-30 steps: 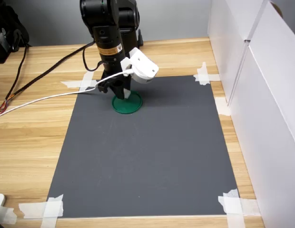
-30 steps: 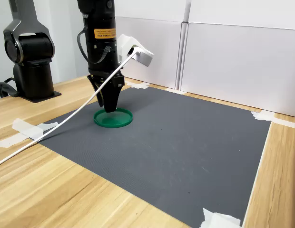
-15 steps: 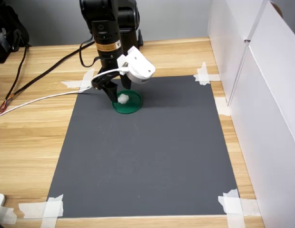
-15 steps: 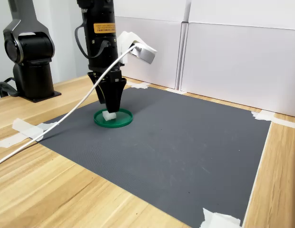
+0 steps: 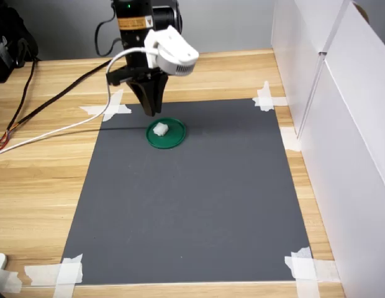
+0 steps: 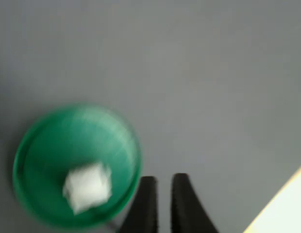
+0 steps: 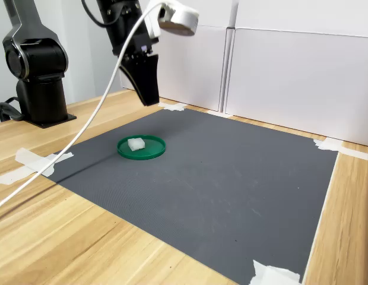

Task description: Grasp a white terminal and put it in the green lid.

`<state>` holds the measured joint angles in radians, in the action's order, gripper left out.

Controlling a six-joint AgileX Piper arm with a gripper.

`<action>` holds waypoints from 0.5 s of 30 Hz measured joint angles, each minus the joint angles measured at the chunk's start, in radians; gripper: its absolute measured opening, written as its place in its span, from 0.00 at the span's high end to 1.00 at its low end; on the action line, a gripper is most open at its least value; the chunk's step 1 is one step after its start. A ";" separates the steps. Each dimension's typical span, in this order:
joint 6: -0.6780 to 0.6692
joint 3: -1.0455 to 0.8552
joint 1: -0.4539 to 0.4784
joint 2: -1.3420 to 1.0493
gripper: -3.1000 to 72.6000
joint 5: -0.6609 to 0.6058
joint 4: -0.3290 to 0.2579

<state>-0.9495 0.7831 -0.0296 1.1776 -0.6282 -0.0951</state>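
Wrist view shows the gripper (image 6: 160, 182) with its two black jaws nearly together, a thin gap between them and nothing held. It hangs in the air above the grey mat (image 5: 199, 205). The white terminal (image 7: 136, 143) lies inside the green lid (image 7: 149, 152), which rests flat on the mat near its far edge in the first exterior view.

A dark grey mat (image 5: 192, 198) is lying flat on the wooden table (image 5: 37, 180), its corners held down by white tape strips (image 5: 62, 272). White panels (image 7: 291, 71) are standing along the table's edge at 3 o'clock in the first exterior view. A white cable (image 5: 56, 131) is trailing off across the wood toward 9 o'clock, and black cables (image 5: 31, 99) are running toward 10 o'clock.
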 joint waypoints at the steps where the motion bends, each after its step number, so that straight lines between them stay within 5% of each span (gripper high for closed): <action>1: 0.002 -0.001 0.000 -0.025 0.95 0.019 -0.023; 11: 0.168 -0.003 0.000 -0.225 0.98 0.276 -0.293; 15: 0.272 -0.023 0.000 -0.293 0.99 0.381 -0.353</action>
<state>-0.6779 0.7598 -0.0296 0.8845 -0.2471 -0.4484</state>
